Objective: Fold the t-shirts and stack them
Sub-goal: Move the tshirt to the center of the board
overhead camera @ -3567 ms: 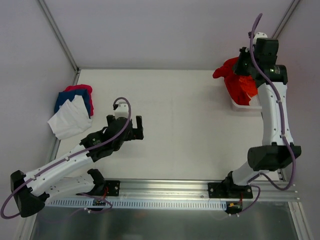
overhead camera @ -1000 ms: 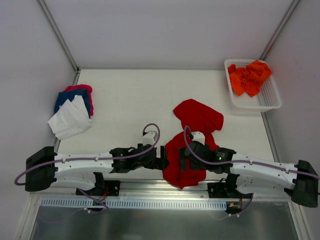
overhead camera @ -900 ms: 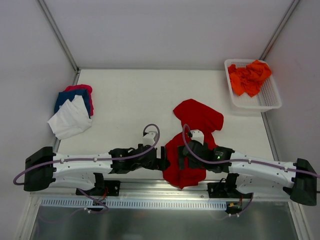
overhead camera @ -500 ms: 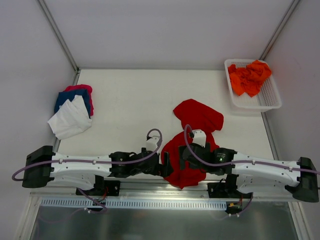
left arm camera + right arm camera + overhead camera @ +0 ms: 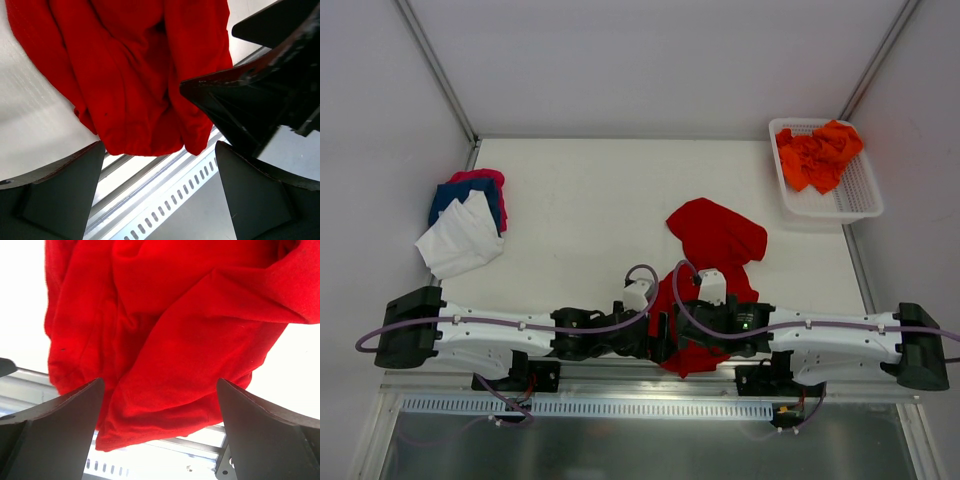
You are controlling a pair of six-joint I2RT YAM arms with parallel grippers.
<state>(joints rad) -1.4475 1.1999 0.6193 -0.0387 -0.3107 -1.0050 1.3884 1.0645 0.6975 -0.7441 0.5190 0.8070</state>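
Red tee (image 5: 716, 235), plain; orange tees (image 5: 817, 155); white tee (image 5: 460, 243); blue tee (image 5: 450, 196); pink tee (image 5: 480, 178); basket (image 5: 861, 192), white mesh; table (image 5: 580, 215), off-white.

I'm looking down on a white tabletop (image 5: 610, 190), matte, under soft, even light. Plain pale walls close it in: back wall (image 5: 650, 60), left wall (image 5: 370, 150), right wall (image 5: 930, 150). Slim metal posts (image 5: 435, 68) (image 5: 876, 58) run up both far corners. Along the near edge I see an aluminium rail (image 5: 600, 375), then a slotted white strip (image 5: 640, 407), and below that a dull grey surface (image 5: 640, 450).
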